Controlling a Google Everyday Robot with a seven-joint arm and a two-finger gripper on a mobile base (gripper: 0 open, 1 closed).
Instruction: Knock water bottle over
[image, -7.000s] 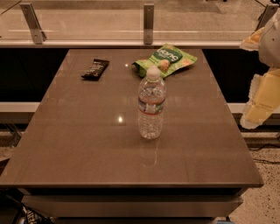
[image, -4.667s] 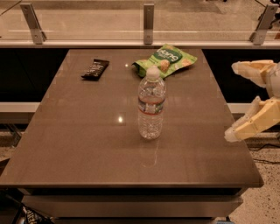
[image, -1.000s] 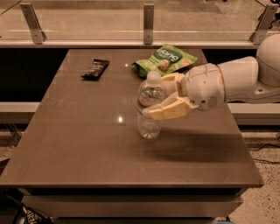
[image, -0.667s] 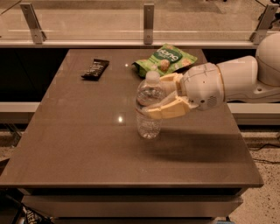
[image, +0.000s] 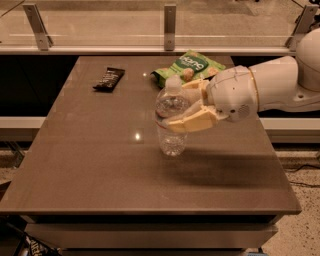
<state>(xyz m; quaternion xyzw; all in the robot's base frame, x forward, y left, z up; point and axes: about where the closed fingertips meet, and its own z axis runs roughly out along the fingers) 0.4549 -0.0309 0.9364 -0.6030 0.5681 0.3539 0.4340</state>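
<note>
The water bottle (image: 172, 141), clear ribbed plastic with a white cap, stands near the middle of the brown table (image: 100, 165). My gripper (image: 184, 104) reaches in from the right at the height of the bottle's upper half. Its cream fingers (image: 191, 123) are closed around the bottle from the right, one by the cap and one across the label band. The lower finger hides part of the bottle's middle.
A green snack bag (image: 192, 65) lies at the table's back, just behind the gripper. A black snack bar (image: 108, 78) lies at the back left. A glass railing with metal posts (image: 170, 20) runs behind the table. My white arm (image: 280, 90) spans the table's right side.
The gripper came in from the right edge to the bottle. Over the last second it has closed on the bottle, which still stands about upright.
</note>
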